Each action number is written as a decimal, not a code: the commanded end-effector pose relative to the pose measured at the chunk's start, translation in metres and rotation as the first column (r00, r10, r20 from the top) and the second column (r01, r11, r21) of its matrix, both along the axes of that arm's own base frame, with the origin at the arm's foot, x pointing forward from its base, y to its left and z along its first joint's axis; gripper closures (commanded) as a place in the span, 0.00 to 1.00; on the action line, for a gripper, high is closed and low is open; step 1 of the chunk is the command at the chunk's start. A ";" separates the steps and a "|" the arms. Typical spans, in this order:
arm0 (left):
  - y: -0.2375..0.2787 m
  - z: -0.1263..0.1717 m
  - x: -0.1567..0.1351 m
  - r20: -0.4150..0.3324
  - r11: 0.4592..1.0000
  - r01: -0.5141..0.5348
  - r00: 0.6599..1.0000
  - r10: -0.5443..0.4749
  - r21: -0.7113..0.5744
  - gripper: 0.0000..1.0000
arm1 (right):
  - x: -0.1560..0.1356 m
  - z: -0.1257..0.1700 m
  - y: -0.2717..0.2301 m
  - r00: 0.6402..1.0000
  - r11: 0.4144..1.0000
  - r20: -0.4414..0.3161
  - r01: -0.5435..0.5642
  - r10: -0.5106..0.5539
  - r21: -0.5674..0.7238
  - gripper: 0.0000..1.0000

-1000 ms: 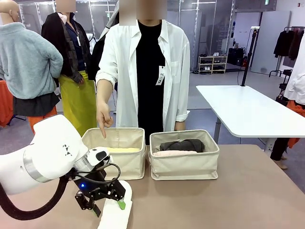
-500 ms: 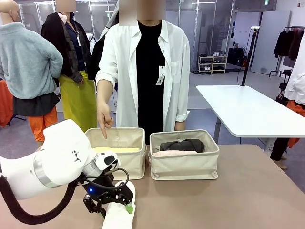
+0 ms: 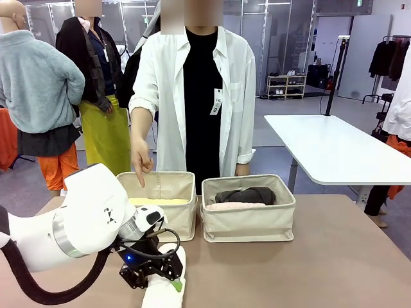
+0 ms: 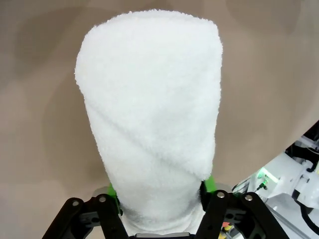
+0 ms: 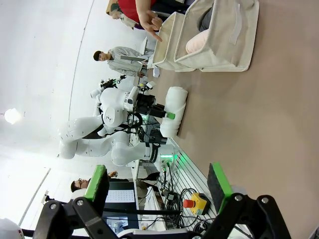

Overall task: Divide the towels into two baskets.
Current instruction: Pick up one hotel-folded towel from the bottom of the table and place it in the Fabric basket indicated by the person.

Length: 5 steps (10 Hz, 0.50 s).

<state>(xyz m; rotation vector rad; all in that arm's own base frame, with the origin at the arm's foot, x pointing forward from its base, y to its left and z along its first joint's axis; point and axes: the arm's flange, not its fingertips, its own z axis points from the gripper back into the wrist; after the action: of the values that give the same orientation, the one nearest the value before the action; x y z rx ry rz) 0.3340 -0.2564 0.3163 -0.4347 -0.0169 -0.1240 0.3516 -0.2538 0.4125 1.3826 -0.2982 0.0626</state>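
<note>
The white towel (image 4: 152,114) lies on the table (image 3: 334,256), a soft terry roll running straight out ahead of the left gripper (image 4: 160,195), whose jaws pinch its middle between the green pads (image 4: 208,184). It looks light and squashy rather than slippery; the pile should give under the pads, so a hold taken deep on the thick body of the roll seems safer than one at the loose outer flap, which could unwind when lifted. Held by the middle, both ends will likely droop.

In the front view the left arm (image 3: 83,221) is bent low over the table, wrist turned down, gripper over the towel. Beyond the jaws stand the two baskets: the left basket (image 3: 168,215) holds the yellow towel (image 3: 160,201), and the person's hand (image 3: 140,160) points down into it. The right basket (image 3: 250,221) holds the grey towel (image 3: 246,195) and the pink towel (image 3: 234,206).

The right gripper (image 5: 158,186) hangs well apart, jaws spread and empty.
</note>
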 end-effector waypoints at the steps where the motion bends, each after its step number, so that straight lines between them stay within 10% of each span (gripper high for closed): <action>1: 0.003 -0.002 -0.011 0.016 1.000 -0.024 1.000 0.024 0.012 1.00 | -0.004 0.001 0.003 1.000 1.000 0.000 0.004 -0.004 -0.015 0.00; 5: 0.006 0.045 -0.022 0.068 0.990 0.110 0.991 -0.116 0.087 0.98 | -0.004 0.001 0.003 1.000 1.000 0.000 0.004 -0.004 -0.015 0.00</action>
<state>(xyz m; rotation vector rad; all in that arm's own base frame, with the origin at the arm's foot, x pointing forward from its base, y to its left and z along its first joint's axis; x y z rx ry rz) 0.3318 -0.2607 0.3398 -0.3771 -0.0580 -0.2053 0.3516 -0.2538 0.4123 1.3828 -0.2981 0.0624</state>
